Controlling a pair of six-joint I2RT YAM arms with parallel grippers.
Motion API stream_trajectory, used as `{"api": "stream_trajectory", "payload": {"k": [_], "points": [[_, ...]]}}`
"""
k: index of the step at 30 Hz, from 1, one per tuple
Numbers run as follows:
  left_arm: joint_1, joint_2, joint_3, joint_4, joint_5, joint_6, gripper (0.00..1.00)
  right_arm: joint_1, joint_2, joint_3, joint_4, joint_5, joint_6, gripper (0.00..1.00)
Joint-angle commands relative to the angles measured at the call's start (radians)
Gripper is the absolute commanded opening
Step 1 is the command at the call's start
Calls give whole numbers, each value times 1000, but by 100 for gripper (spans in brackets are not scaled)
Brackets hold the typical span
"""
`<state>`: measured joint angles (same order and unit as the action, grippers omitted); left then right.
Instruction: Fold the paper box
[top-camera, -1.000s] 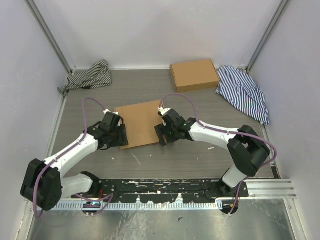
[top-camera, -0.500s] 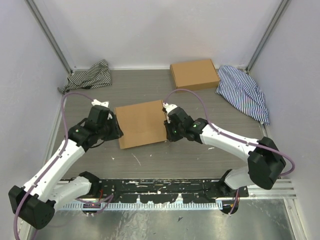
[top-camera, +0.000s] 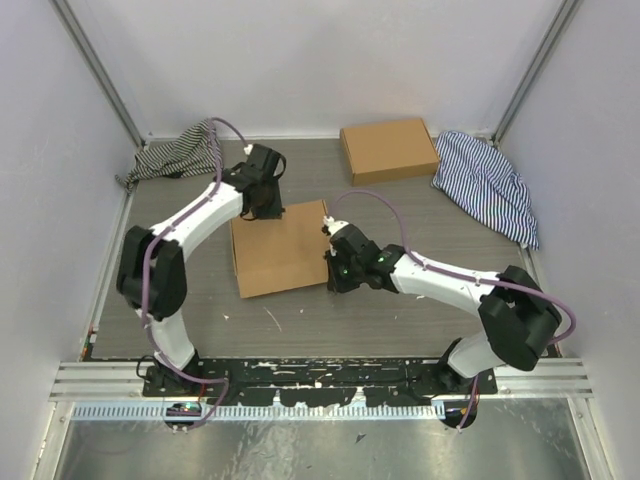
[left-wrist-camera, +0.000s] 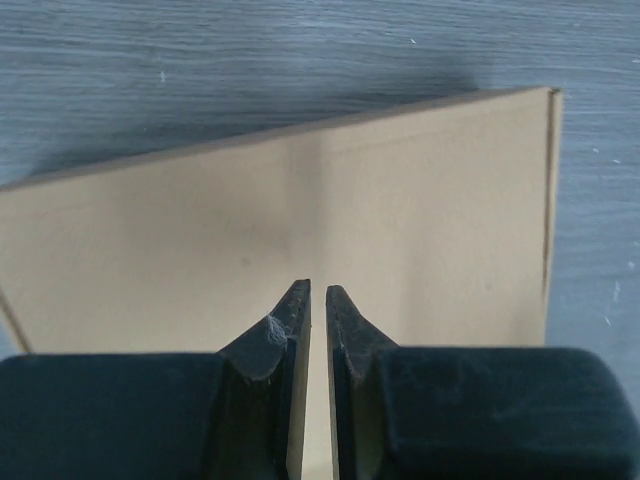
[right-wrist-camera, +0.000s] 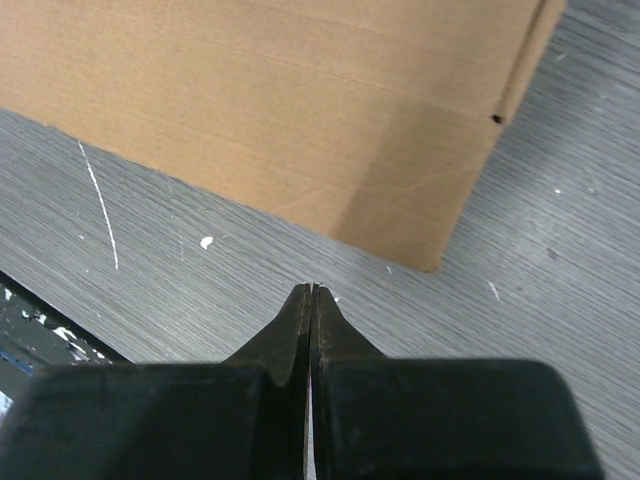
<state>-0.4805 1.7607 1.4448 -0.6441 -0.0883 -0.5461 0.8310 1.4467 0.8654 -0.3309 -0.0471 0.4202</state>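
Note:
The paper box (top-camera: 280, 248) lies flat but not fully closed in the middle of the table, plain brown. My left gripper (top-camera: 264, 206) hovers over its far edge, pointing down at the lid (left-wrist-camera: 400, 220). Its fingers (left-wrist-camera: 290, 320) stand a thin slit apart with nothing between them. My right gripper (top-camera: 336, 270) is shut and empty, low beside the box's near right corner (right-wrist-camera: 430, 250). Its tips (right-wrist-camera: 312, 288) are over bare table just off the cardboard, not touching it.
A second, formed brown box (top-camera: 388, 149) sits at the back. One striped cloth (top-camera: 180, 152) lies at the back left and another (top-camera: 490, 185) at the back right. Walls close in both sides; a metal rail (top-camera: 320, 378) runs along the near edge.
My left arm swung from the box's left edge up to its far edge while its jaws narrowed. My right gripper closed and stayed by the box's right near corner.

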Motion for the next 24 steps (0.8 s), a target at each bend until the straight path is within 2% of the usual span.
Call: {"api": "stream_trajectory", "payload": {"k": [1, 9, 13, 21, 24], "points": [[-1, 111, 96, -9, -21, 23, 18, 27, 36, 11, 82, 1, 43, 1], [0, 209, 247, -10, -188, 50, 22, 31, 100, 21, 92, 4, 44, 1], [0, 272, 296, -20, -172, 55, 22, 31, 119, 22, 97, 3, 51, 1], [0, 377, 282, -25, -108, 54, 21, 31, 211, 78, 106, 54, 64, 1], [-1, 407, 275, -32, -72, 62, 17, 31, 265, 129, 98, 82, 52, 1]]}}
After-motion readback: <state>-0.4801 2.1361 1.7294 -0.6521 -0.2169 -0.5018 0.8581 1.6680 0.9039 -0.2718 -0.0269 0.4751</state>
